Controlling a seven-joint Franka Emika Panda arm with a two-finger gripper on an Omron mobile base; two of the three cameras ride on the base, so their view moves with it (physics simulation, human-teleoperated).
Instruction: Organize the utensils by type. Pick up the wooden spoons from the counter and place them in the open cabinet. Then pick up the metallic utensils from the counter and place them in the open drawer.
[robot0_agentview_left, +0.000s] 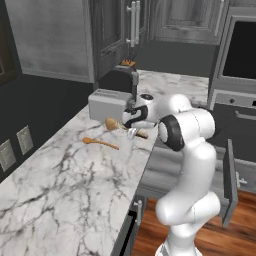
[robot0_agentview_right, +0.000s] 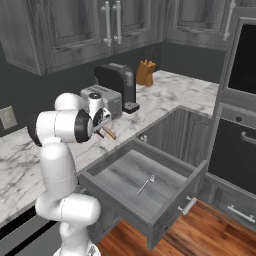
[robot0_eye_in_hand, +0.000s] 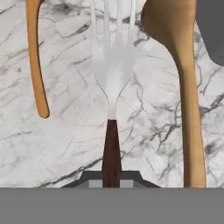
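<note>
Gripping what looks like a fork (robot0_eye_in_hand: 112, 74) between wooden spoons (robot0_eye_in_hand: 183, 87).

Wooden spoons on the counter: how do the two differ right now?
The larger spoon has a broad bowl and a thick, straight handle; the slimmer spoon has a thin, slightly curved one. In the hand view they flank the fork, one on each side. Both are orange-tan wood, lying flat on the marble counter.

Claw (robot0_eye_in_hand: 111, 181) apparently closed, arm low.

A fork (robot0_eye_in_hand: 112, 74) lies on the counter (robot0_eye_in_hand: 74, 144) between two wooden spoons (robot0_eye_in_hand: 183, 87)
</note>
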